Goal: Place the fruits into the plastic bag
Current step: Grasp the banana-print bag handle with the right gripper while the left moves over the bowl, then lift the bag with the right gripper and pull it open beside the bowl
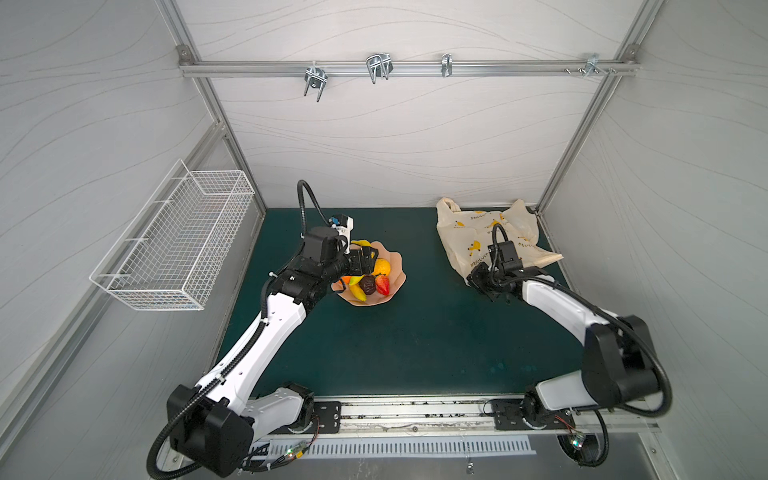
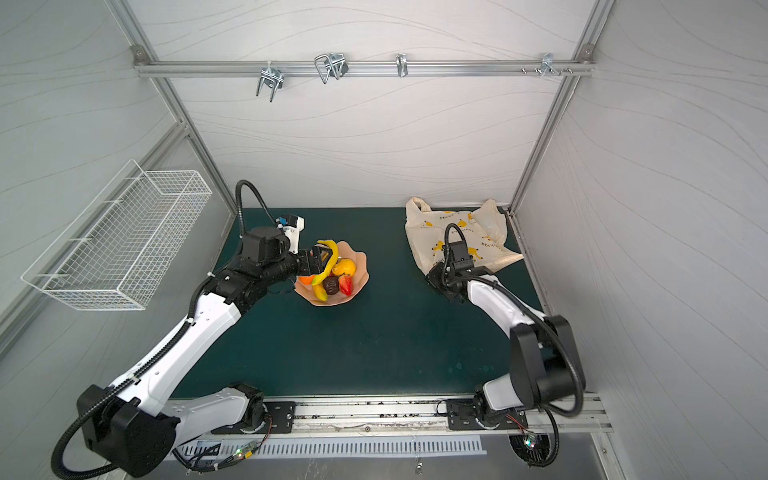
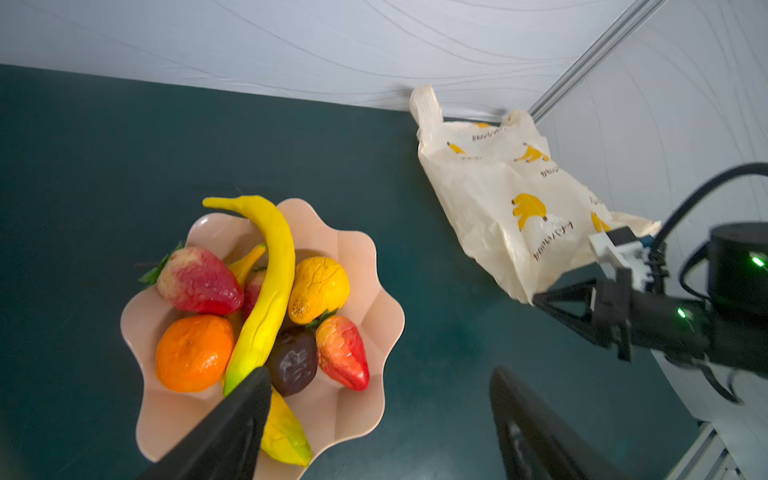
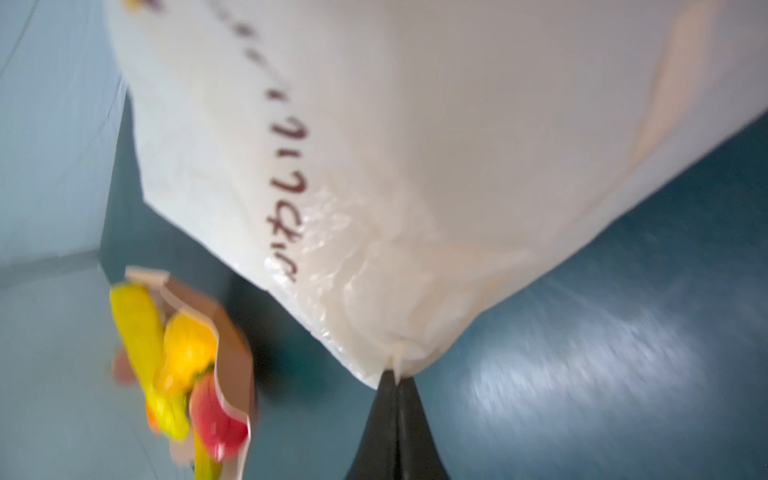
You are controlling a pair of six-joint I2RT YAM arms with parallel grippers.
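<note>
The fruits lie heaped in a pink wavy bowl (image 3: 357,266): a long banana (image 3: 272,282), a second banana (image 3: 286,436), two strawberries (image 3: 199,280), an orange (image 3: 193,353), a yellow-orange pear shape (image 3: 318,289) and a dark one (image 3: 293,361). My left gripper (image 3: 380,372) hangs open over the bowl's edge (image 1: 395,266), one finger (image 3: 245,415) above the long banana's end, the other above the mat. The plastic bag (image 1: 469,232) lies crumpled at the back right. My right gripper (image 4: 395,374) is shut on the bag's (image 4: 415,145) near corner, low over the mat.
A white wire basket (image 1: 174,245) hangs on the left wall. Metal hooks (image 1: 378,68) sit on the rail high on the back wall. The bag (image 2: 457,232) rests against the back wall and the right frame post (image 1: 540,208). Dark green mat (image 1: 415,332) stretches between bowl and bag.
</note>
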